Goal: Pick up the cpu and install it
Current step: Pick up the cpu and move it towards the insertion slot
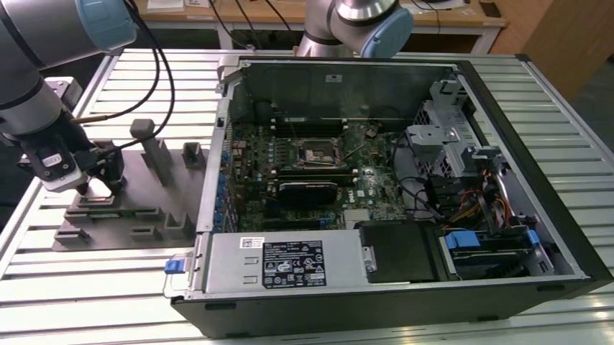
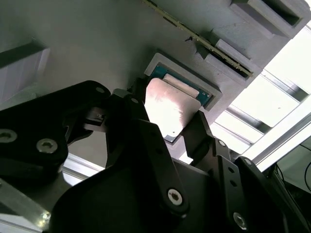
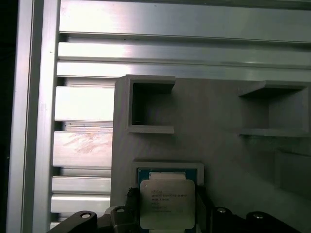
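Across slatted aluminium table [image 1: 86,287], found two things side by side: grey fixture plate [image 1: 144,215] toward the exterior view's left, open computer case [image 1: 384,302] toward its right. Saw arm [image 1: 29,108] reaching down over the fixture plate, with gripper [image 1: 96,188] low above the plate's end at the exterior view's left, among upright grey blocks.

Caught cpu [image 2: 170,109] in the second wrist view, silver top toward the camera, pinched by two opposite edges between black fingers [image 2: 133,104]. Read the pincer as clamped on the chip, one finger against each side. Placed the cpu in square pocket [image 3: 167,167] in the fixture plate, a recess with a grey rim showing past the chip's far edge in the first wrist view. Looked still seated in that pocket, though could not be sure from these angles.

Spotted black socket [image 1: 315,152] on motherboard [image 1: 374,187] inside the case, well apart from gripper and cpu.
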You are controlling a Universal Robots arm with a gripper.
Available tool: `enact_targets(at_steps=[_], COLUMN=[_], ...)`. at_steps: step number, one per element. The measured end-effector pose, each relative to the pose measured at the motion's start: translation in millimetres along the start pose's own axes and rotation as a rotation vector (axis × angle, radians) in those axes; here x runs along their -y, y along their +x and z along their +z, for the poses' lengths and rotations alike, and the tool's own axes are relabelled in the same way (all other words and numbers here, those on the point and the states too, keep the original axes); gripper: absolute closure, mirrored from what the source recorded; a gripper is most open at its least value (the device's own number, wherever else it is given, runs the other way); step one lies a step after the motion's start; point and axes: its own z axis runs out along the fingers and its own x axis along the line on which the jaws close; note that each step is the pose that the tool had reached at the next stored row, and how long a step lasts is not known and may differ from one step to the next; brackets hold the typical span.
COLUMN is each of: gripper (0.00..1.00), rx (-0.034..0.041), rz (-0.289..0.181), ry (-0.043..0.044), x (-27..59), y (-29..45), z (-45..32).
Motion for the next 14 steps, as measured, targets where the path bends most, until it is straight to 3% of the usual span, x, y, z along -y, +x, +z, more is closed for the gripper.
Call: enact_targets(at_steps=[5,14], gripper=[0.45,0.45], rx=[0.0003,0.0000], rz=[0.000,0.000], ry=[-0.0002,0.0000], x=[-0.1,-0.8], y=[-0.1,-0.5], z=[-1.4,-17.5])
